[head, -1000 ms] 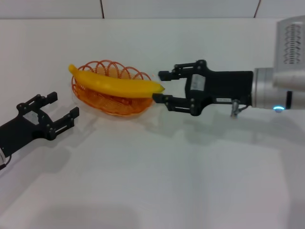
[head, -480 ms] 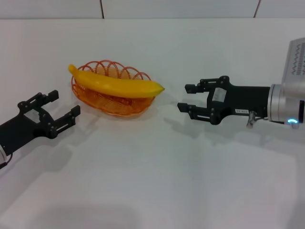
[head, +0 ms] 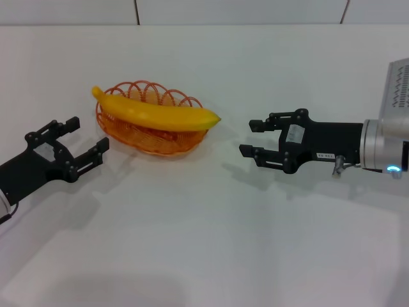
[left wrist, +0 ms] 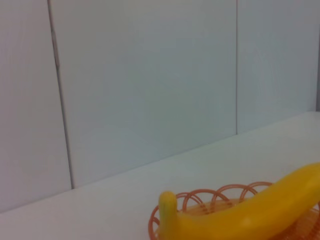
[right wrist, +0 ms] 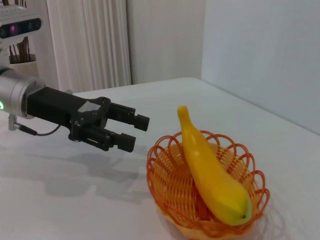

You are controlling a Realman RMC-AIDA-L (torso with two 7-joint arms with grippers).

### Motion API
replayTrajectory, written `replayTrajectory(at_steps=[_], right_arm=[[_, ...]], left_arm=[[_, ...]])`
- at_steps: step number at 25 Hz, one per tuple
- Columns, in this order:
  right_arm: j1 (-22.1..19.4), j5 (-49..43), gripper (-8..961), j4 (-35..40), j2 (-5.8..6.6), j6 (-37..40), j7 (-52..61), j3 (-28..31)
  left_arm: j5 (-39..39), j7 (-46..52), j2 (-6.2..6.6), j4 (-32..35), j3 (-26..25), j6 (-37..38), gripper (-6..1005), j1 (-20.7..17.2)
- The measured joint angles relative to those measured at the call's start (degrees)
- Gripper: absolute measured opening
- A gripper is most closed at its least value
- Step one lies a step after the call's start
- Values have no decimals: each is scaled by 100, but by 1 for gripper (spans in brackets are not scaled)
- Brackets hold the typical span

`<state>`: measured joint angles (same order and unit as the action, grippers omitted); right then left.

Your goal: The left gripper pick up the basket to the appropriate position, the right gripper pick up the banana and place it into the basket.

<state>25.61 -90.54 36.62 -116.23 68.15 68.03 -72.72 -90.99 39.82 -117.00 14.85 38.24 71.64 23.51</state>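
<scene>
The banana [head: 156, 112] lies across the orange wire basket [head: 148, 134] on the white table, its ends resting on the rim. It also shows in the left wrist view [left wrist: 240, 215] and the right wrist view [right wrist: 210, 167], with the basket [right wrist: 175, 190] under it. My left gripper [head: 86, 141] is open and empty, just left of the basket. It also shows in the right wrist view [right wrist: 137, 132]. My right gripper [head: 248, 137] is open and empty, a short way right of the banana's tip.
The white table [head: 211, 243] runs back to a pale panelled wall [head: 243, 11]. The right wrist view shows a curtain [right wrist: 90, 42] beyond the table and the camera on my left arm.
My right gripper has drawn back to the right, away from the basket. My left gripper has hardly moved.
</scene>
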Motion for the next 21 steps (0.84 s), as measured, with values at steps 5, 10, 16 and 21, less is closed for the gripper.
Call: replayTrajectory(at_steps=[5,10,16,21], right_arm=[[8,1,529,-4,-4,4,-1,4],[10,1,529,-7,-5,5,-1,4],[26,1,529,-7,-5,6,-1,-18],[26,1,529,-7,-5,6,-1,-9]], left_arm=[[2,0,0,-7,0,0,756,4],[2,0,1,-8,-1,0,756,4],[2,0,2,-9,0,-1,756,5],[10,0,2,-9,0,0,756,12]])
